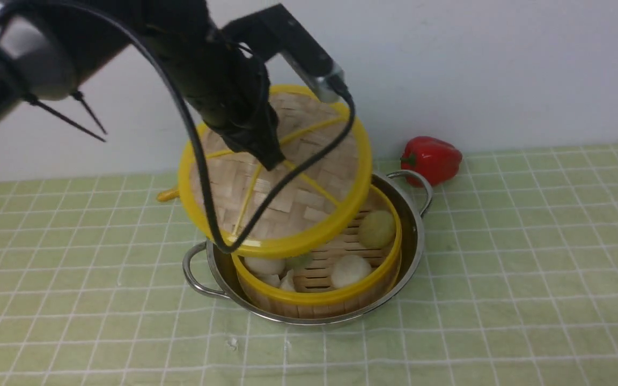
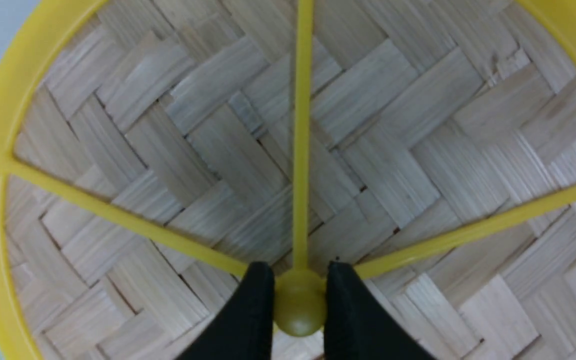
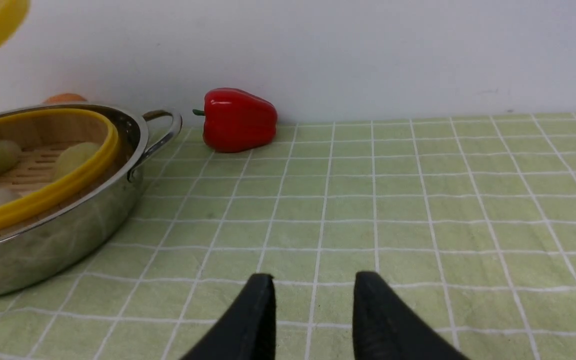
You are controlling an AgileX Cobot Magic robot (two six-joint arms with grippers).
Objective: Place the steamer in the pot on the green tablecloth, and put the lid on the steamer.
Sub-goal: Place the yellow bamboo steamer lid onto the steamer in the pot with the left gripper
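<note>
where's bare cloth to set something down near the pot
Bare green tablecloth right of the pot, in front of the red pepper; also the near strip and the left side. Crowded over the pot: the tilted lid hangs above the steamer.

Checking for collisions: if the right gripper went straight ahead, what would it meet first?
Probably only bare tablecloth, then the wall; the pepper and pot sit off to one side.

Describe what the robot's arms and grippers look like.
The left arm is black with a rounded silver-grey joint. A thick black cable loops off it, thin black cable ties stick out, and a black camera box with a silver end sits near its wrist. The left gripper and right gripper each have two black tapering fingers.
</note>
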